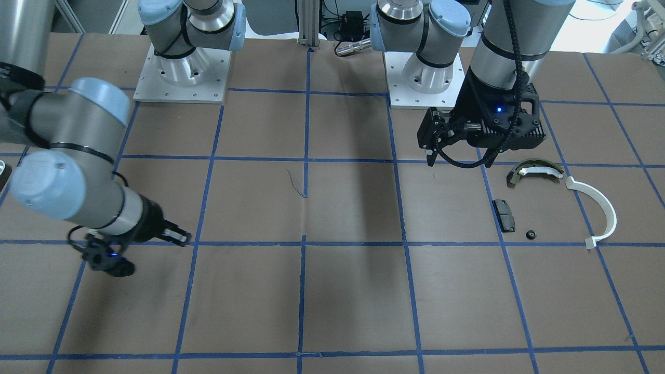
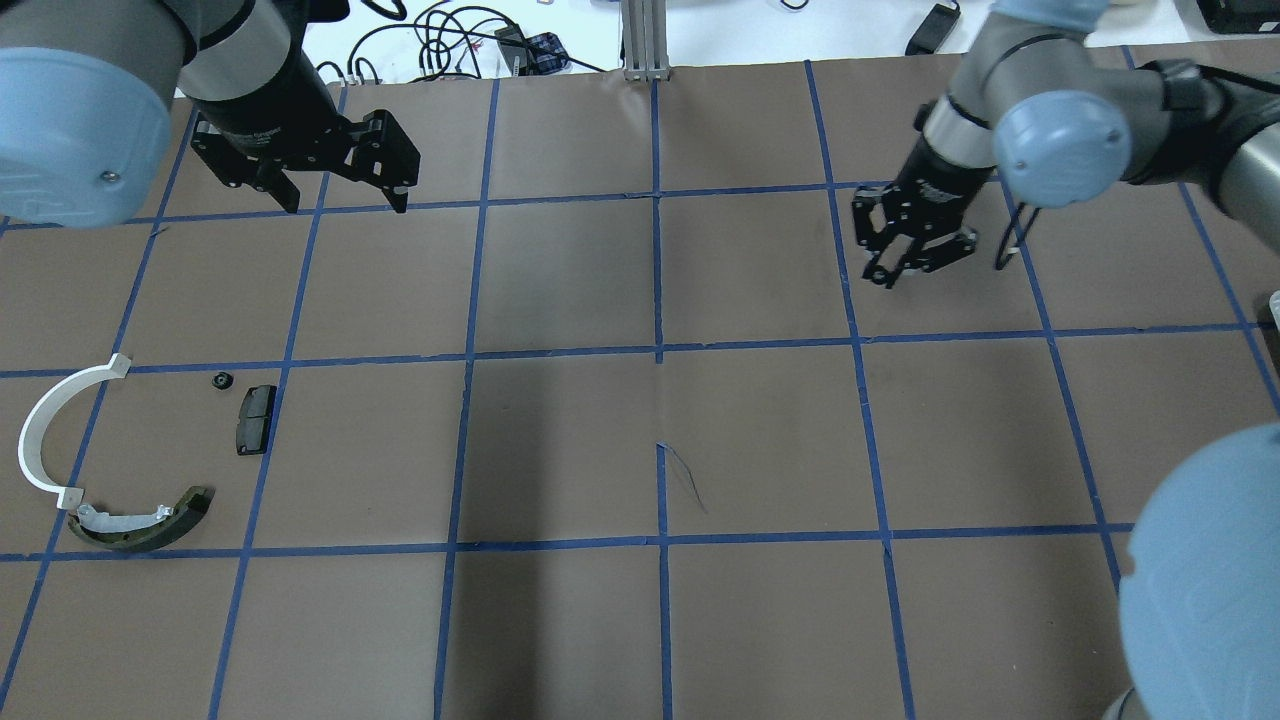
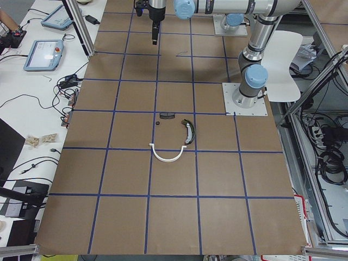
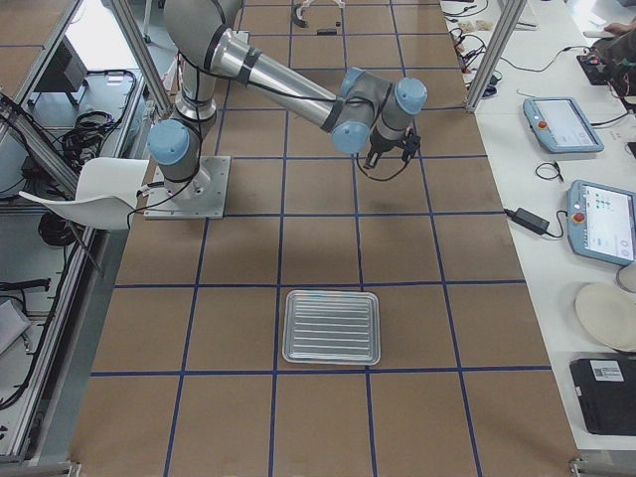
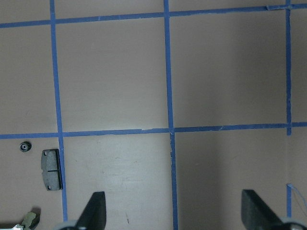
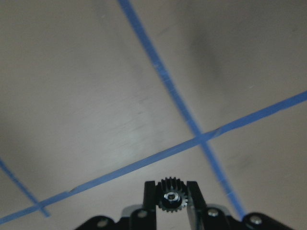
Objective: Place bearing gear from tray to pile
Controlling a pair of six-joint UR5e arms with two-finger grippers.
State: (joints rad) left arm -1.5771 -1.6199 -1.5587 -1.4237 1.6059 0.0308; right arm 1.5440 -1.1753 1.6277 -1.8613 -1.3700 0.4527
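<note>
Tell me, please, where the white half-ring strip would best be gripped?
Probably at mid-arc of the white half-ring strip, coming straight down from above, with one finger inside the curve and one outside. The band is thin there, and the arc's open inside leaves room for a finger.

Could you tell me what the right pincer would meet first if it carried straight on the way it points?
Probably only the bare table near a blue tape crossing; the right pincer, shut on the gear, has nothing else ahead.

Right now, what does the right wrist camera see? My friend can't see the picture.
A small black toothed gear is pinched between the right gripper's two black fingers at the bottom of the picture. Behind it is the brown table, crossed by blue tape lines.
</note>
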